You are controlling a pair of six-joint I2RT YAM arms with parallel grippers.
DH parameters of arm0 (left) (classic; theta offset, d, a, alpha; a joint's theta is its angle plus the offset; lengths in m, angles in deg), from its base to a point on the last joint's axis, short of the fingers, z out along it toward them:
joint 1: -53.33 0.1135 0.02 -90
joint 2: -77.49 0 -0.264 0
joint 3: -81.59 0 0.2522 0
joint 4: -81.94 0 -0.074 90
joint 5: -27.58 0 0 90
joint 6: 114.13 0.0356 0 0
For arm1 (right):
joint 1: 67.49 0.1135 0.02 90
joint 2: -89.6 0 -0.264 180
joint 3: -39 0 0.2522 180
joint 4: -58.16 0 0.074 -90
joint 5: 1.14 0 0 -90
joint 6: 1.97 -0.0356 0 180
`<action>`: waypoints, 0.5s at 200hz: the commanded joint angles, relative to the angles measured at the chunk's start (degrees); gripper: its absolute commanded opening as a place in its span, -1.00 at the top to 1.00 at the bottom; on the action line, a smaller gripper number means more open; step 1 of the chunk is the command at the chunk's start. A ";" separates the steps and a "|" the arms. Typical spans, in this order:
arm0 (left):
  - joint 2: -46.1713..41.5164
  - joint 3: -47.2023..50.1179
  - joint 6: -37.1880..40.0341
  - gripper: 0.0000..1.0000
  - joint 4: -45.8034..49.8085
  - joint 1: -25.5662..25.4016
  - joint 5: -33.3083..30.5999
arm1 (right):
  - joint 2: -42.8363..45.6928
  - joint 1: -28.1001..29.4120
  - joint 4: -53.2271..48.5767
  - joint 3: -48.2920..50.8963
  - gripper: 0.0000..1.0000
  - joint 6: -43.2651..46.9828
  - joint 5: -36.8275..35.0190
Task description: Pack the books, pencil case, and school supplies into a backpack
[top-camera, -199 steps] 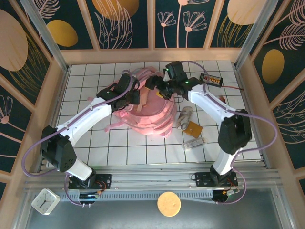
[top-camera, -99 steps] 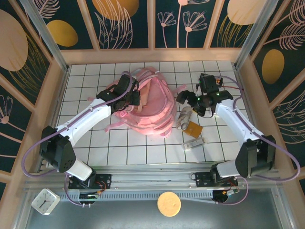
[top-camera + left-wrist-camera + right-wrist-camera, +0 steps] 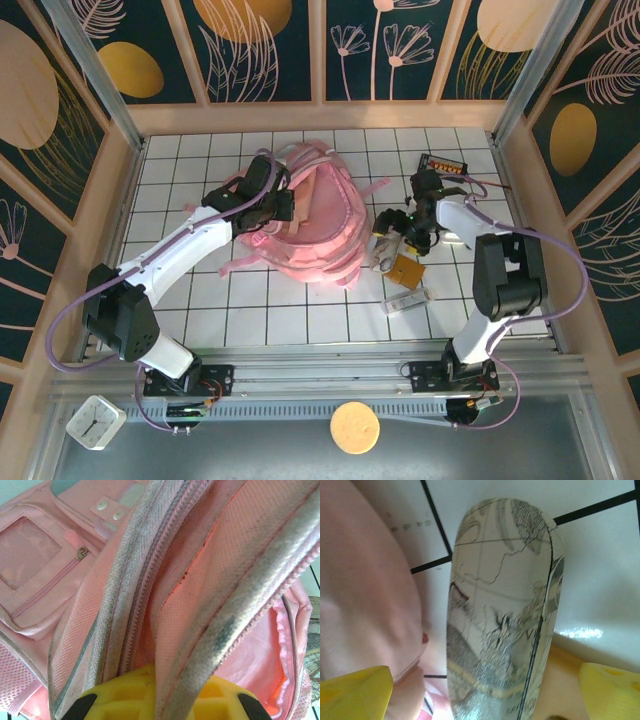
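White tiled table (image 3: 250, 312); pencil case just beside orange-brown book (image 3: 405, 268), lying untouched between spread jaws of right gripper (image 3: 482, 687); left gripper (image 3: 165, 705) pinches backpack (image 3: 45, 565) rim.

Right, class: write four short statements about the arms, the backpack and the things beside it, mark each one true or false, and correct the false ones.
1. The left gripper is clamped on the zip edge of the backpack. True.
2. The right gripper is shut. False: its fingers stand wide apart, with the pencil case between them.
3. In the top view, the pencil case lies on the table to the right of the backpack. True.
4. The orange-brown square book is inside the backpack. False: it lies on the tiles, beside the pencil case.
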 commanded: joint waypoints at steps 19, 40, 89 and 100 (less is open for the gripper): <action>-2.38 0.33 0.43 1.00 -5.60 0.27 1.83 | -3.32 -0.39 3.27 0.66 -0.87 1.36 0.51; -2.29 0.52 0.49 1.00 -5.75 0.32 2.00 | -4.71 -0.71 4.36 0.56 -0.79 1.26 0.69; -1.78 0.27 0.44 1.00 -6.10 0.28 2.65 | -6.74 -1.09 5.84 0.39 -0.52 1.01 0.78; -1.68 0.25 0.34 1.00 -6.19 0.27 2.90 | -6.49 -1.22 6.25 0.31 -0.46 0.92 0.61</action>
